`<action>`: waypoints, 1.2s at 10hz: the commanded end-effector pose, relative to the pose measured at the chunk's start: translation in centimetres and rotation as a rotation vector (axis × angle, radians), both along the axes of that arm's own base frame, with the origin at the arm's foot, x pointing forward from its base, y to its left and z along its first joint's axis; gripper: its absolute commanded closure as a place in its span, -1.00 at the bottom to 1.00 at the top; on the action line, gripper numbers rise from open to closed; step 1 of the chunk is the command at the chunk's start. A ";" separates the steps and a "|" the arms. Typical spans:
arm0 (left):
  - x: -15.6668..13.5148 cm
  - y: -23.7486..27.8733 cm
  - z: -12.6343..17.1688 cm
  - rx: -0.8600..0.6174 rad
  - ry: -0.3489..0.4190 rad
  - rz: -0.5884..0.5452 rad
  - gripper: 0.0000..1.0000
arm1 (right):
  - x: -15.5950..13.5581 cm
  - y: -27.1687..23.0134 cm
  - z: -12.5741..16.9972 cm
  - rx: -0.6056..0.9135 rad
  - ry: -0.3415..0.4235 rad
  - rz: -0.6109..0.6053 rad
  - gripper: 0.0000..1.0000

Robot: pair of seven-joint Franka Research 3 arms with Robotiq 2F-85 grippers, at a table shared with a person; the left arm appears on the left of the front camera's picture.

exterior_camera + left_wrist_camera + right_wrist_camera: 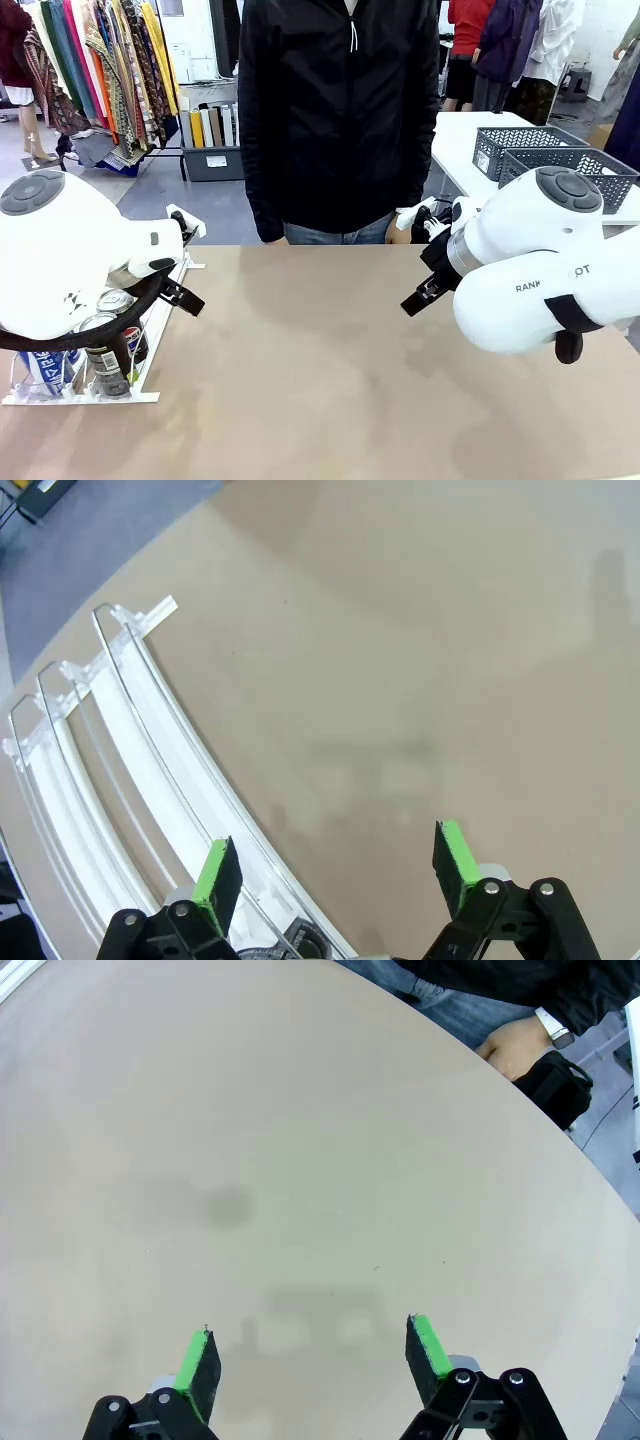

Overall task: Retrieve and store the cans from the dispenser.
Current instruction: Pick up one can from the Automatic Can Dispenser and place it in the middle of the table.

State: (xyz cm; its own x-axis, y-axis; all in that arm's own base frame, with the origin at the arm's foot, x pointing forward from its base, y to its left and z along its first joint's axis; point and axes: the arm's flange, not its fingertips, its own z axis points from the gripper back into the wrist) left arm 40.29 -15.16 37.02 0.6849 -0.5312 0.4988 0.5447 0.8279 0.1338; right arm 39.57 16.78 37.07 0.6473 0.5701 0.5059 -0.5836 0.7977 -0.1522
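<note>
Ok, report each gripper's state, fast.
Left gripper: open, holding nothing.
Right gripper: open, holding nothing.

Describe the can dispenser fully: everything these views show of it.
The dispenser is a flat white plastic rack lying on the tan table at the robot's left, partly hidden by the left arm. Two parallel lanes show, split by thin rails, with clear tabs at the far ends; their far stretches are bare. At the near end cans stand upright behind clear stops. The open left pincer hangs above it, not touching.
</note>
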 end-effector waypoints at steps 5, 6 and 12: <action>0.0 0.0 0.0 0.000 -0.001 -0.001 -1.00 | 0.0 0.0 0.0 0.000 0.000 0.000 -1.00; 0.0 0.0 0.0 0.000 -0.001 -0.001 -1.00 | 0.0 0.0 0.0 0.000 0.000 0.000 -1.00; 1.0 -0.8 9.9 -0.426 0.196 0.051 -1.00 | 1.6 -1.7 8.4 0.377 0.256 -0.207 -1.00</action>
